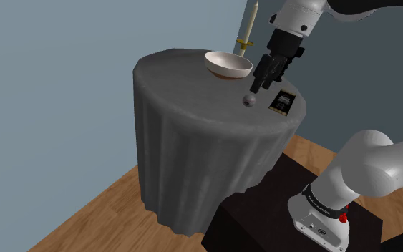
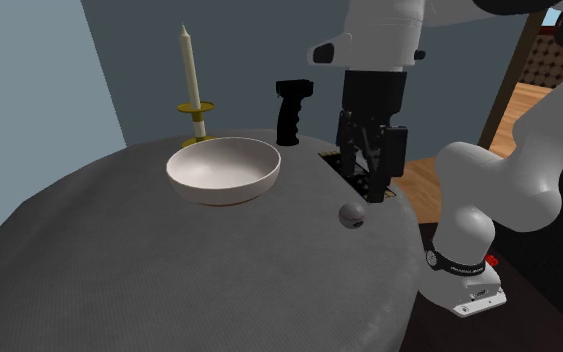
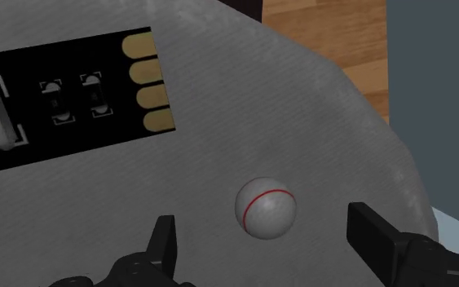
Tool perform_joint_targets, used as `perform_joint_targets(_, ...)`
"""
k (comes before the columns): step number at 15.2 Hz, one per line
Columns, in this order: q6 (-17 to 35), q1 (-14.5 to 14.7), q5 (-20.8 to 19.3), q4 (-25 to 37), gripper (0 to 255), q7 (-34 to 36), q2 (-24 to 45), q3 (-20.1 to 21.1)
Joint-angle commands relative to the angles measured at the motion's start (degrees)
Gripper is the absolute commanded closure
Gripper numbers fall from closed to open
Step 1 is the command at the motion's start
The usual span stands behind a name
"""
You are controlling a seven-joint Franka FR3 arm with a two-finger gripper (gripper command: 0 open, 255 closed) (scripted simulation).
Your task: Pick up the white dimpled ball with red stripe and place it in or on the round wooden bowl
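Observation:
A small grey-white ball with a thin red stripe (image 3: 266,208) lies on the grey tablecloth near the table's edge; I also see the ball (image 1: 249,100) in the shoulder view and the ball (image 2: 352,215) in the second exterior view. My black gripper (image 3: 264,232) hangs open just above it, fingers apart on either side without touching. The gripper (image 1: 258,87) sits close over the ball, and the gripper (image 2: 361,188) stands upright over it. A pale round bowl (image 1: 228,64) rests upright further in on the table; the bowl (image 2: 223,169) is empty.
A flat black card with gold contacts (image 3: 64,98) lies beside the ball; the card (image 1: 282,101) is near the table edge. A white candle in a gold holder (image 2: 195,92) and a black handle-shaped object (image 2: 293,110) stand behind the bowl. The round table (image 1: 192,122) drops off close by the ball.

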Motion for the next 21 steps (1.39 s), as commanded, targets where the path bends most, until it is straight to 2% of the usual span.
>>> perform_joint_targets(1,1.1,0.4,0.8,-0.5,0,0.5,0.3,0.5)
perform_joint_targets(7,6.1,0.7,1.7,-5.4,0,0.3,0.4,1.6)
perform_joint_targets(15,6.1,0.7,1.7,-5.4,0,0.3,0.4,1.6)
perform_joint_targets(16,6.1,0.7,1.7,-5.4,255,0.3,0.4,1.6)
perform_joint_targets(21,6.1,0.7,1.7,-5.4,255,0.3,0.4,1.6)
